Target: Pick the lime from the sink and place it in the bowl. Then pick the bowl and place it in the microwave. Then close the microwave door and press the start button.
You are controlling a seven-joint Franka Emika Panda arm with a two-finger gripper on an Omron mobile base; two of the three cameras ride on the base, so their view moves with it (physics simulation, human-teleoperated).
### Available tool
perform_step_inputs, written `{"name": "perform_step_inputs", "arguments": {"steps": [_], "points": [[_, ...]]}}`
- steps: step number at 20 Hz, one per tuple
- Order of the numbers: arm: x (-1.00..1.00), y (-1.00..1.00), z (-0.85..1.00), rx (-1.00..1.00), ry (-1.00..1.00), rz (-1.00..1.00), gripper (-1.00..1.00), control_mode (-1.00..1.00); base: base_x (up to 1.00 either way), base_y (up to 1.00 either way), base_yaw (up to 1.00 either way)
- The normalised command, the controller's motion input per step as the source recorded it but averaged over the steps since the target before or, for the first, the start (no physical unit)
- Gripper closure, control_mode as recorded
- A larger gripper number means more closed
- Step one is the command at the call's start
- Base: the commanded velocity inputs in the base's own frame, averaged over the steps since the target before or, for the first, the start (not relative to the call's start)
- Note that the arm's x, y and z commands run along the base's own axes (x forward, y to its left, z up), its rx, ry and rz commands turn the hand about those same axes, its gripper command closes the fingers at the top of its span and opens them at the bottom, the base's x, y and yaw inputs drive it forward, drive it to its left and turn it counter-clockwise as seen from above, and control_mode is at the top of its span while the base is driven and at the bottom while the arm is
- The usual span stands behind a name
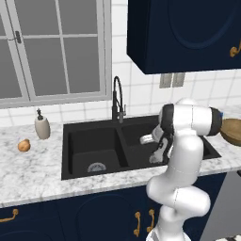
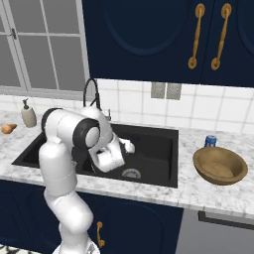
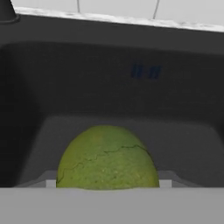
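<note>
The robot's arm reaches down into the right basin of the black sink, its gripper low near the basin floor. From the camera on the hand, the lime sits between the fingers and very close, centred between where the two tips rise, with its lower part cut off at the bottom of that view. The pads already touch its skin. The jaws are closed on the lime, one finger against each side, and hold it.

The fruit looks slightly egg-shaped, a little taller than it is wide as the hand sees it, so its narrower width seems to lie across the gap between the fingers, a fair fit for a straight squeeze. Judged from this, the pick has reached its last stage: lifting the gripped lime out, then carrying it to the bowl.

The wooden bowl waits on the marble counter off to the gripper's right, well apart from the sink and beyond its rim, so the lime must be lifted clear of the basin wall before travelling sideways.
</note>
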Motion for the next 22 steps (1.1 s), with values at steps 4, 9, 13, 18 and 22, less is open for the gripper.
{"name": "perform_step_inputs", "arguments": {"steps": [4, 9, 13, 18, 22], "points": [[-0.35, -0.37, 1.00, 0.00, -0.01, -0.07, 1.00, -1.00, 0.00, 0.00, 0.00], [-0.32, -0.39, 1.00, 0.00, -0.15, -0.09, 1.00, -1.00, 0.00, 0.00, 0.00], [-0.25, -0.30, 1.00, 0.00, -0.10, -0.15, 1.00, -1.00, 0.00, 0.00, 0.00], [-0.40, -0.22, 1.00, 0.07, -0.06, -0.28, 1.00, -1.00, 0.00, 0.00, 0.00], [-0.27, -0.11, 1.00, 0.09, -0.07, -0.26, 1.00, -1.00, 0.00, 0.00, 0.00]]}}
